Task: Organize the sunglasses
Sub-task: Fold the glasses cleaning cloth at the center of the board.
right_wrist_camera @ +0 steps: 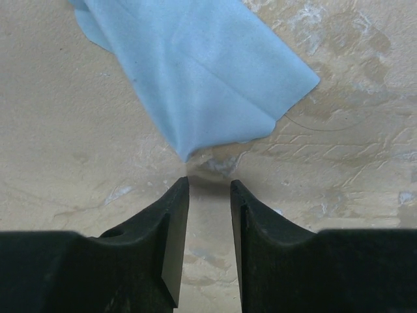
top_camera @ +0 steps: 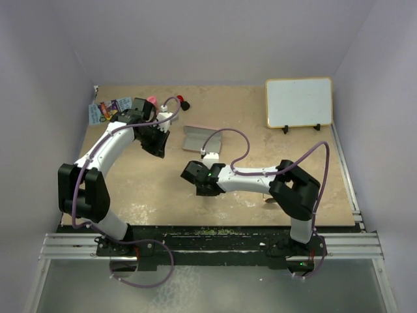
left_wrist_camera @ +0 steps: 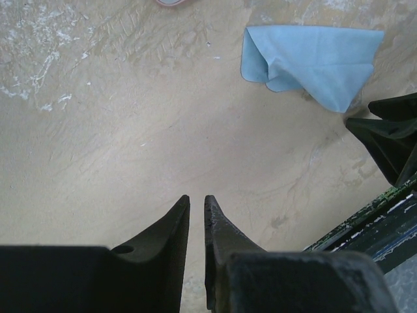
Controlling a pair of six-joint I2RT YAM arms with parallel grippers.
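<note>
While the right gripper (right_wrist_camera: 208, 186) hangs parted and empty at the corner of the blue cloth (right_wrist_camera: 195, 72), a shallow pinch could slip off — the fabric lies flat on the bench (right_wrist_camera: 58, 163). The left gripper (left_wrist_camera: 197, 199), barely parted, holds nothing. The sunglasses are not surely seen — perhaps the brownish speck (top_camera: 270, 201) near the bench's near edge.

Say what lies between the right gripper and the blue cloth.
Only bare tabletop separates the right gripper from the blue cloth; see the right wrist view.

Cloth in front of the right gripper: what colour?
The cloth is plain light blue; right wrist view shows it best.
</note>
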